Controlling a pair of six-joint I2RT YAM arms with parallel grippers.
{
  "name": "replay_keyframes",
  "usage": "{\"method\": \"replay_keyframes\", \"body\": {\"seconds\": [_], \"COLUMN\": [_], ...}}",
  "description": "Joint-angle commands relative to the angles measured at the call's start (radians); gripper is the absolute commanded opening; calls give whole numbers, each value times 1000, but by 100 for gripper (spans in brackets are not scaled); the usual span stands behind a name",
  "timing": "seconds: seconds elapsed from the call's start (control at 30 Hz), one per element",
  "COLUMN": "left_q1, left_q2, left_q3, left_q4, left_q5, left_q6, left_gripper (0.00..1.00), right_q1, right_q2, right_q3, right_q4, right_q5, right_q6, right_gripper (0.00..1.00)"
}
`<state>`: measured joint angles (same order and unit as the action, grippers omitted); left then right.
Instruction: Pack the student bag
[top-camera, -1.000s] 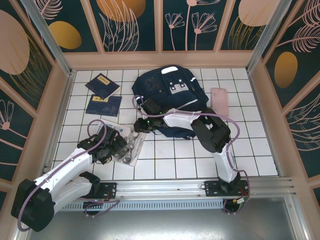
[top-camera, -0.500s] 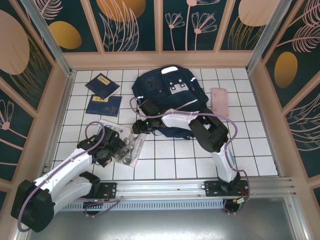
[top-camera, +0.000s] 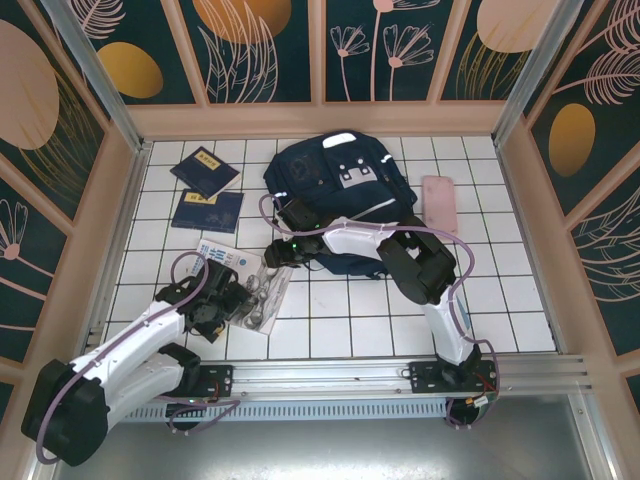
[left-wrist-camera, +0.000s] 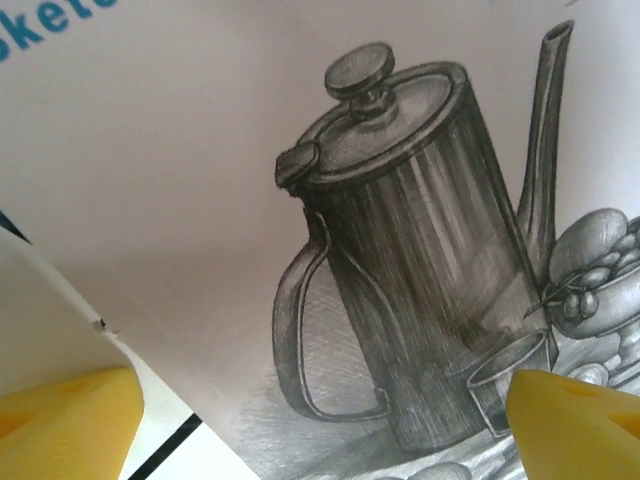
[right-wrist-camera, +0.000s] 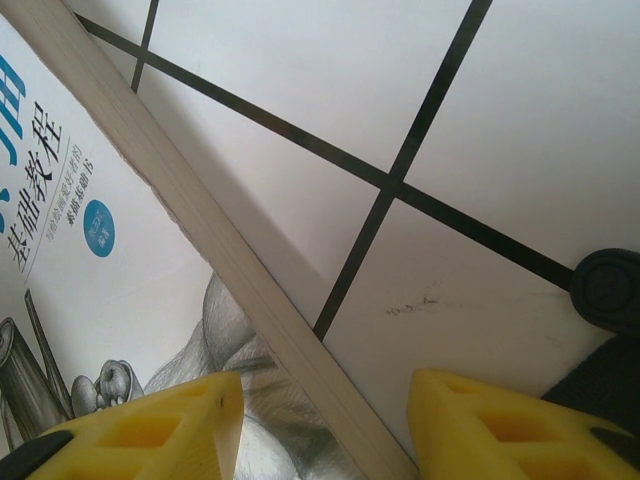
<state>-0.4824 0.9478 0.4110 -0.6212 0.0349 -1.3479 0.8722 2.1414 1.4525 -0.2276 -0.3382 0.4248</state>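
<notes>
The student bag (top-camera: 340, 185), a large navy backpack, lies at the back centre of the tiled floor. A white sketch book (top-camera: 250, 285) with a pencil drawing of a coffee pot (left-wrist-camera: 420, 270) lies to its front left. My left gripper (top-camera: 225, 302) hovers open over the book's cover; one yellow fingertip (left-wrist-camera: 70, 420) is past the book's edge and the other over the drawing. My right gripper (top-camera: 280, 250) is open at the book's far corner. The page edge (right-wrist-camera: 260, 300) runs between its fingertips (right-wrist-camera: 150, 430) without touching them.
Two navy booklets (top-camera: 205, 170) (top-camera: 208, 210) lie at the back left. A pink case (top-camera: 440, 202) rests right of the bag. Dark bag fabric (right-wrist-camera: 600, 385) shows beside the right finger. Wooden walls surround the floor, and a metal rail (top-camera: 400, 372) runs along the near edge.
My right gripper's jaws have spread wider at the book's corner. The left gripper has drawn back a little toward the near side, uncovering more of the book's top.
</notes>
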Motion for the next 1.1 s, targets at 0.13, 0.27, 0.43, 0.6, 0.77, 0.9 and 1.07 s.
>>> {"method": "replay_keyframes", "body": {"seconds": [0.13,0.27,0.43,0.6,0.77,0.9,1.07], "left_q1": [4,4,4,4,4,4,4], "left_q2": [16,7,10,-22,-63,-64,-79], "left_q3": [-19,20,56,99,91,85,66], "left_q4": [209,263,276,293,380,413,482], "left_q5": [61,65,69,54,78,88,74], "left_q6": [13,49,85,103,79,65,-8], "left_gripper": [87,82,78,77,77,78,78], "right_q1": [-20,-22,-30,-33,-44,-46,-44], "right_q2": [76,75,69,69,86,90,104], "right_q3": [-67,-102,-135,-147,-142,-137,-132], "right_q4": [-49,-24,5,19,14,11,1], "right_q5": [-33,-99,-153,-194,-186,-186,-196], "right_q6": [5,19,31,38,43,40,32], "right_gripper": [51,51,51,51,52,53,57]}}
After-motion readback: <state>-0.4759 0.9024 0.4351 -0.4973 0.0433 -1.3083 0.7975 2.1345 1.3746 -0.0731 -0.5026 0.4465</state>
